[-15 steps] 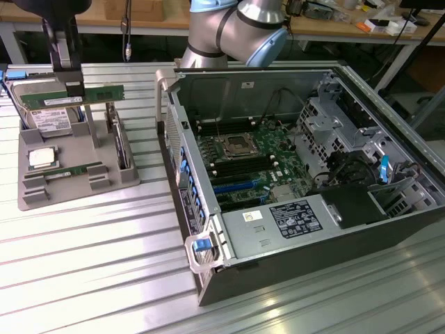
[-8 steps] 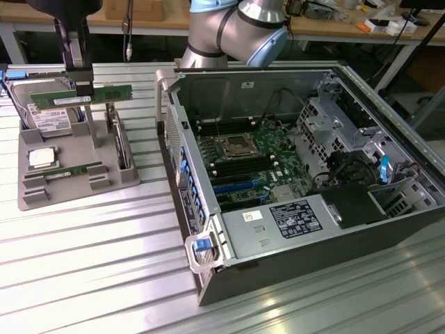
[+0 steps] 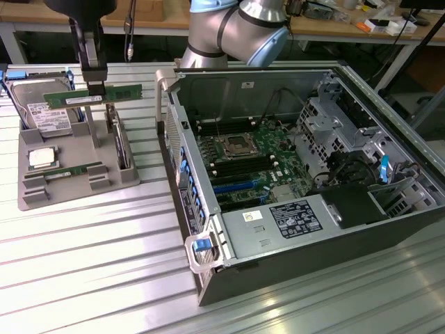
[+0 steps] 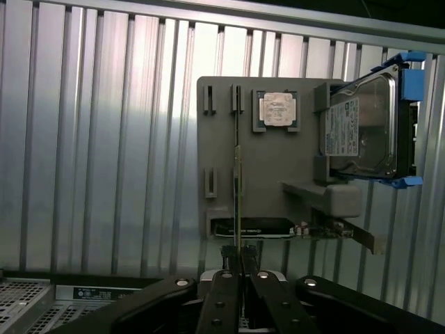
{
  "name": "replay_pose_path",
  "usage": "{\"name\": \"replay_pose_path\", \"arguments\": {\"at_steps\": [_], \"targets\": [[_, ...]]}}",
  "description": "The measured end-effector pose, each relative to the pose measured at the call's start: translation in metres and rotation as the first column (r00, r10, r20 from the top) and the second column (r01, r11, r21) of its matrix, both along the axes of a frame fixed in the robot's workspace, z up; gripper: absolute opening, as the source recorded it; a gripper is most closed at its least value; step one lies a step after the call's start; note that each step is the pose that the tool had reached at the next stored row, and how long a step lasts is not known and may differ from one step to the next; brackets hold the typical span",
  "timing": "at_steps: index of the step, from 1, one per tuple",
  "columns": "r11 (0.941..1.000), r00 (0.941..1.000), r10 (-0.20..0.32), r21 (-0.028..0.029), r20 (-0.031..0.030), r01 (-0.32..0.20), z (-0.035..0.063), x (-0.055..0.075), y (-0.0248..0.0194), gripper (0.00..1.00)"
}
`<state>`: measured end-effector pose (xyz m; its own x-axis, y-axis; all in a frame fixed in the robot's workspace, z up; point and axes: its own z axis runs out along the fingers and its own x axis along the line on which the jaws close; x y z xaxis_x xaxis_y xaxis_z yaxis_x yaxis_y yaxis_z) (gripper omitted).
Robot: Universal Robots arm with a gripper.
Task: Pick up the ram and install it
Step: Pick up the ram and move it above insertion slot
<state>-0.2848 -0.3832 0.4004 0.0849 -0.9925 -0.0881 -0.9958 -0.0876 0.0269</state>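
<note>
The ram (image 3: pixel 122 92) is a long green stick held level in the air above the grey parts tray (image 3: pixel 35 195), at the exterior view's left. My gripper (image 3: pixel 94 88) is shut on its middle from above. In the wrist view the ram (image 4: pixel 237 184) appears edge-on as a thin line running out from between my gripper (image 4: pixel 240 263) fingers, over the tray (image 4: pixel 271 174). The open computer case (image 3: pixel 306 236) lies at the exterior view's right, with the motherboard (image 3: pixel 250 163) and its memory slots (image 3: pixel 234 186) exposed.
A second green stick (image 3: pixel 66 172), a square silver processor (image 3: pixel 42 157) and a hard drive (image 3: pixel 42 115) in a blue frame sit on the tray. The case's raised wall (image 3: pixel 170 132) stands between tray and motherboard. Ribbed metal tabletop (image 3: pixel 90 264) lies in front.
</note>
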Motion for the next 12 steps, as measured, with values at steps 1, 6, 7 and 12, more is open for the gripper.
{"name": "replay_pose_path", "arguments": {"at_steps": [1, 6, 7, 12], "targets": [[1.0000, 1.0000, 0.000, 0.0000, 0.0000, 0.000, 0.0000, 0.002, 0.0000, 0.12], [1.0000, 1.0000, 0.000, 0.0000, 0.0000, 0.000, 0.0000, 0.010, 0.0000, 0.12], [1.0000, 1.0000, 0.000, 0.0000, 0.0000, 0.000, 0.0000, 0.011, 0.0000, 0.12], [1.0000, 1.0000, 0.000, -0.0001, 0.0000, 0.000, 0.0000, 0.018, 0.0000, 0.12]]}}
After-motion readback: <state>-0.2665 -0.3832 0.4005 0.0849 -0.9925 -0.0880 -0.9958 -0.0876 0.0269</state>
